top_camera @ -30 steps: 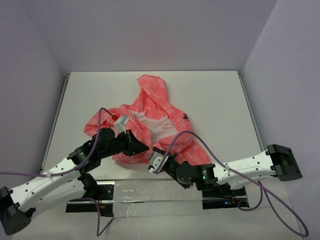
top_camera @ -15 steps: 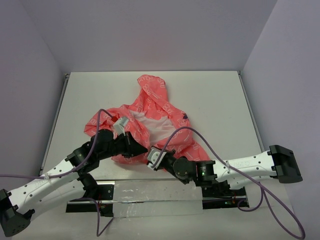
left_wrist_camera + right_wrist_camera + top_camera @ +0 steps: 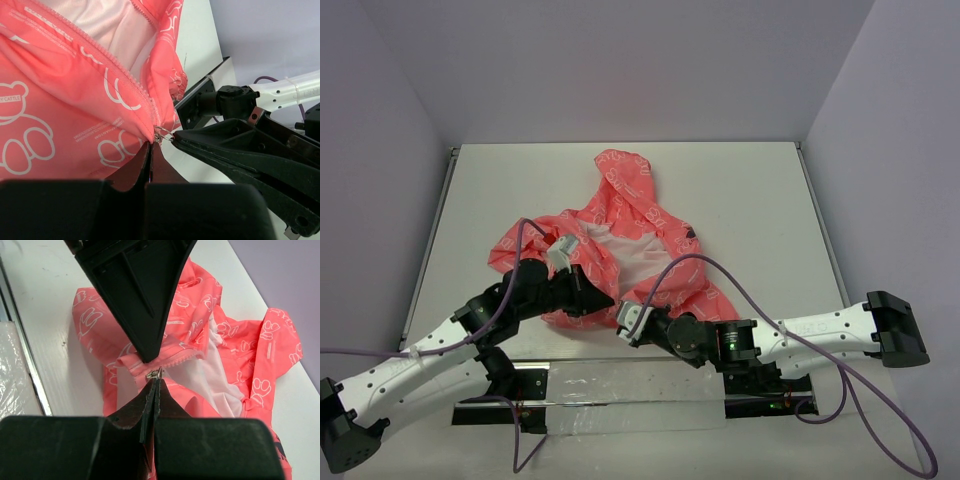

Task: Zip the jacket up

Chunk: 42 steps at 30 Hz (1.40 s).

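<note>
Grippers clamped at jacket (image 3: 620, 185) zipper base.
Here left gripper (image 3: 150, 146) anchors fabric; right gripper (image 3: 156, 378) pinches zipper pull (image 3: 151, 374) for drawing.

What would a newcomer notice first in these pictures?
A coral-pink hooded fabric jacket lies open on the white table, its pale lining showing. At its near hem, the black left tool and black right tool meet tip to tip, both shut at the zip's small metal pull.
</note>
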{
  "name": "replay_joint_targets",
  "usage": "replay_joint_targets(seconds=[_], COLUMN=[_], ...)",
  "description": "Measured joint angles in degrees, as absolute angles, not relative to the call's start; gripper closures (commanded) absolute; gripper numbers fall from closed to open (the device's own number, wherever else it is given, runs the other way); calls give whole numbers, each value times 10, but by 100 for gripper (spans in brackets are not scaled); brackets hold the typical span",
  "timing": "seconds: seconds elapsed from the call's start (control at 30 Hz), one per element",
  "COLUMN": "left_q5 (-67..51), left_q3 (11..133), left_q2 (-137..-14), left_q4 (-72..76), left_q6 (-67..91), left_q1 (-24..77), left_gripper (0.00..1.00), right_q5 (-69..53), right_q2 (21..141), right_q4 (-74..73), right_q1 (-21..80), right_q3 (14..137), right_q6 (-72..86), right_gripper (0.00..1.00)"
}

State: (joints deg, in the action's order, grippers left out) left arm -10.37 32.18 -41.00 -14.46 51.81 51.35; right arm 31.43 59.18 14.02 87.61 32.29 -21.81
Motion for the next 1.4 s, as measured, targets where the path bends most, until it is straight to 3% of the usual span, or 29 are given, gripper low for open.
replay_joint_targets(seconds=[1.03, 1.4], left_q5=[-96, -97], left_q3=[322, 322], left_q2=[-413, -412], left_q4=[-142, -144], left_q6=[518, 518], left_q1=[514, 514], left_gripper=[100, 100], right_q5=[345, 365], right_q2=[587, 596], right_q4=[112, 115], right_q1=[895, 895], right_q3=[325, 326], right_q6=[-206, -211], right_gripper=[100, 90])
